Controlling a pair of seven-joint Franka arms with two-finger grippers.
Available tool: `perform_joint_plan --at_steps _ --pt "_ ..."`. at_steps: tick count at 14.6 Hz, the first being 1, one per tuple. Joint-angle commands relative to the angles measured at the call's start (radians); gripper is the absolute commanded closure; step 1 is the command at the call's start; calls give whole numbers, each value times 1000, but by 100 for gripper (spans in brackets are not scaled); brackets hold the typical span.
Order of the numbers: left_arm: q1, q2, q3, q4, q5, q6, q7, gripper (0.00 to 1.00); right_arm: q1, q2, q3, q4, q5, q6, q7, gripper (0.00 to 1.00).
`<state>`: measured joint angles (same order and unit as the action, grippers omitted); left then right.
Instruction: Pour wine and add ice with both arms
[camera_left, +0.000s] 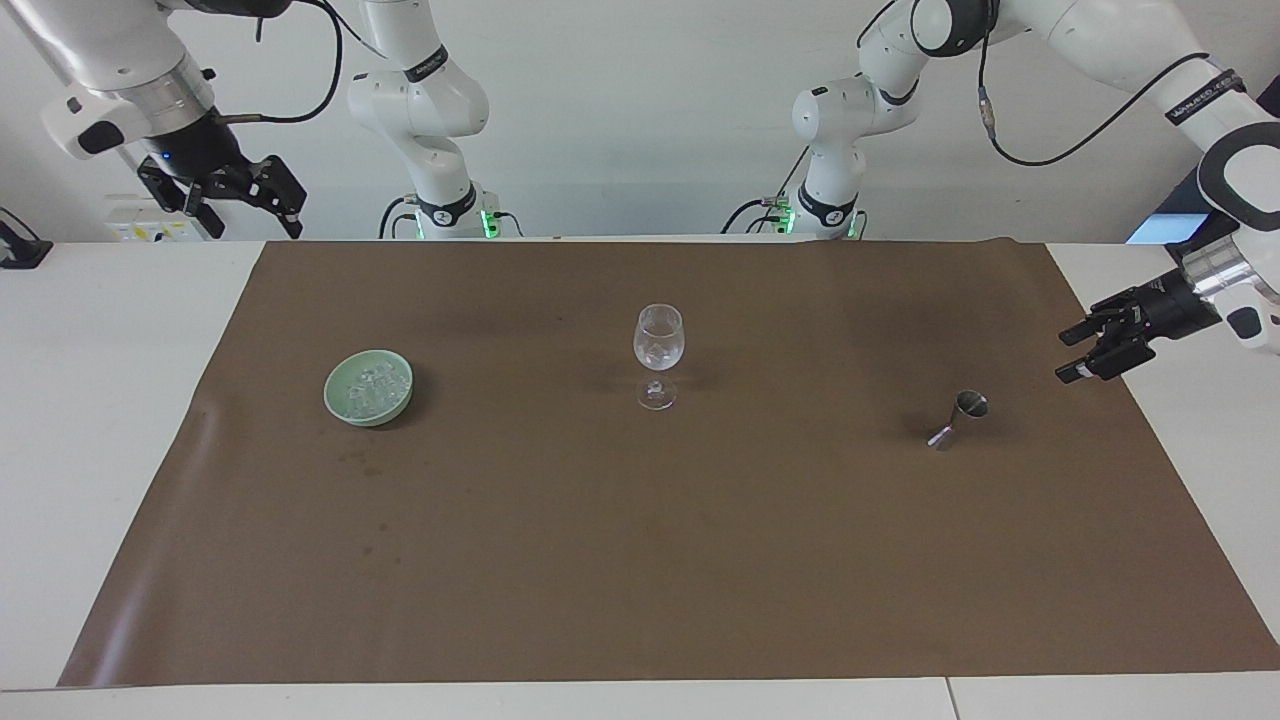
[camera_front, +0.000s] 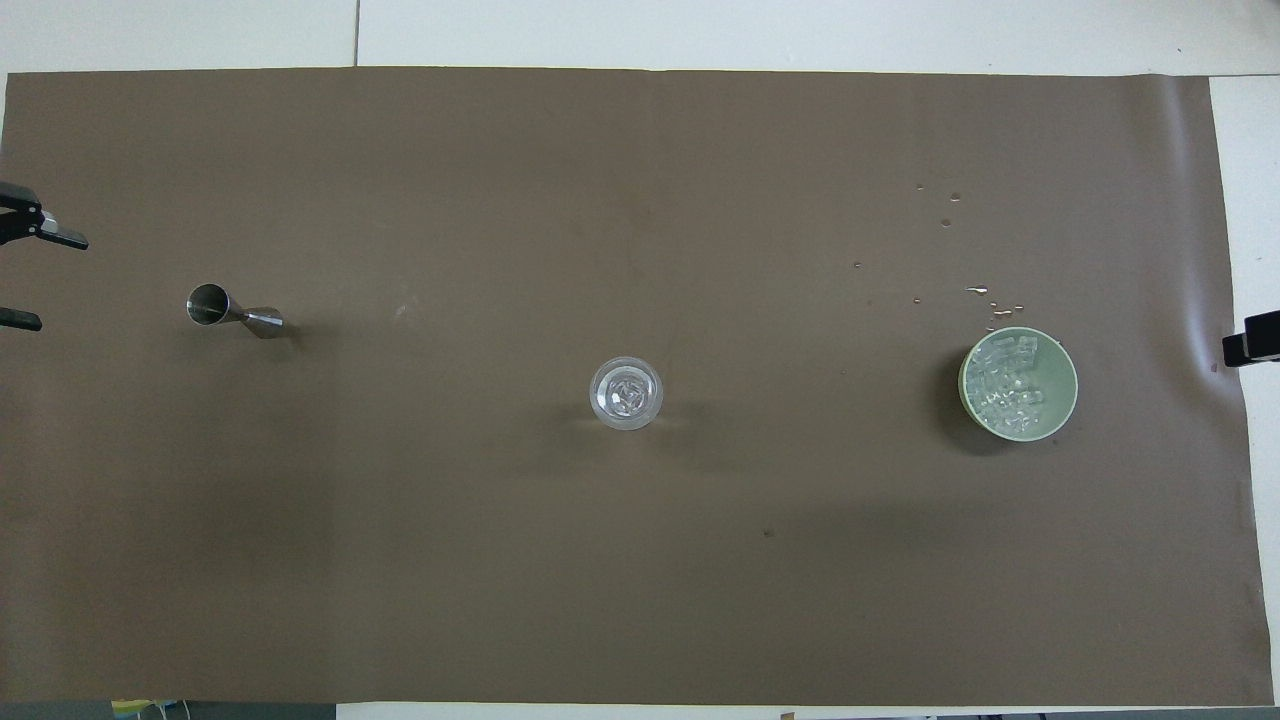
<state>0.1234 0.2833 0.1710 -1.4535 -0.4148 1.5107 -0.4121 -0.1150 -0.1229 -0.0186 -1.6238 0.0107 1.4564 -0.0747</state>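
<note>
Your wine glass (camera_left: 658, 345) stands upright mid-mat with a few cubes already in its bowl, and the rest of the ice (camera_left: 370, 385) sits in the green bowl (camera_left: 340, 398) toward the right arm's end of the tabletop (camera_left: 110, 420). The steel jigger (camera_left: 960, 415) stands on the brown mat (camera_left: 640, 560) toward the left arm's end.

Your left gripper (camera_left: 1100, 345) hangs over the mat's edge near the jigger, its fingers spread and holding nothing. Your right gripper (camera_left: 235, 195) is raised by the middle of the mat's edge at its own end, fingers parted and empty too.

Watch the tall, narrow-footed things. If you bring the left arm back low, a spread finger could clip the jigger and tip it. The glass looks top-heavy on its thin stem, so a sweep past it could topple it and scatter the ice. Wet drops (camera_front: 975, 292) beside the green bowl suggest slippery cubes that may slide from a pinch.
</note>
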Motion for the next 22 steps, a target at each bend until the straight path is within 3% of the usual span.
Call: perform_joint_plan --at_steps 1,6,8,10,13,16,22 --pt "-71 -58 10 -8 111 -12 118 0 -2 -21 2 -24 -12 -1 -22 0" --pt "-181 -124 10 -8 263 -1 393 0 -2 -1 3 -16 -12 -11 -22 0" --pt "-180 -148 -17 -7 303 -1 455 0 -2 0 3 -7 -12 -11 -22 0" --pt "-169 -168 -53 -5 317 -1 467 0 -2 0 3 -8 -14 -4 -23 0" --pt "-90 -190 -206 -4 399 -13 463 0 -2 0 3 -8 -17 -4 -28 0" --pt "-88 -271 -220 -17 401 -23 472 0 -2 0 3 -8 -17 -2 -28 0" --pt "-97 -297 -214 -45 403 -84 473 0 -5 -3 2 -16 -17 -8 -28 0"
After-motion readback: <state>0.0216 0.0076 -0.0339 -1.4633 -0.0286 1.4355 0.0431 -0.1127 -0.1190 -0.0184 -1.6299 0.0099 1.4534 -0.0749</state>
